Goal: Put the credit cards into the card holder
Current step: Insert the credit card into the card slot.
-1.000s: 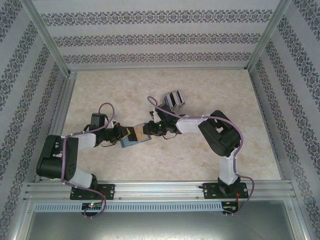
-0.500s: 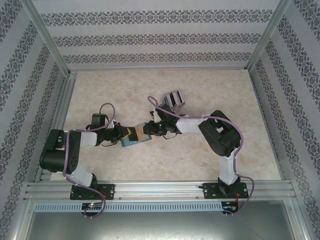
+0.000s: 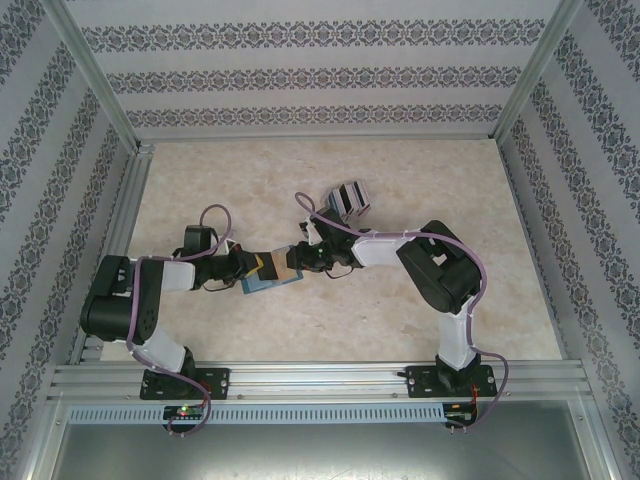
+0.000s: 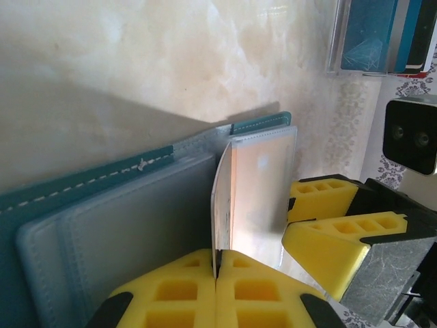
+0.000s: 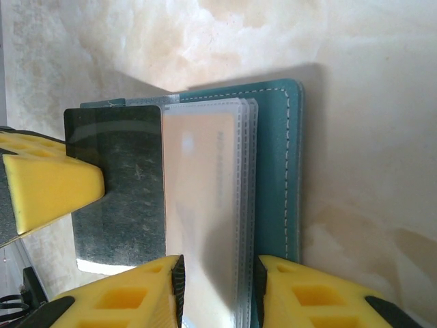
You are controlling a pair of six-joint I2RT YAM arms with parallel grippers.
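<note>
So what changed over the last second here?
The left arm's elbow swung slightly inward, away from the table's left edge. The left gripper stayed shut on a card, the right gripper stayed part open over the card holder, and the spare cards did not move.

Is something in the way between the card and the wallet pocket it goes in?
Nothing visible is. The left gripper pinches the card right beside the clear pockets of the open wallet. The right gripper sits at the pockets' edge, off to one side of the card.
</note>
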